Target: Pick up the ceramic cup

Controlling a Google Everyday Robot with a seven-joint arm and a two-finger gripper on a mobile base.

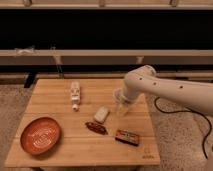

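The ceramic cup (121,102) is a small pale tapered tumbler standing upright on the wooden table (55,107), right of the middle. My white arm reaches in from the right and curves down over it. The gripper (124,99) is at the cup, right at its upper part, and partly merges with it in the camera view. I cannot tell whether it touches the cup.
A white bottle-like item (75,95) lies at the back left of the cup. A flat white block (101,114), a brown oblong item (96,128) and a dark box (127,137) lie in front. An orange bowl (40,135) sits front left.
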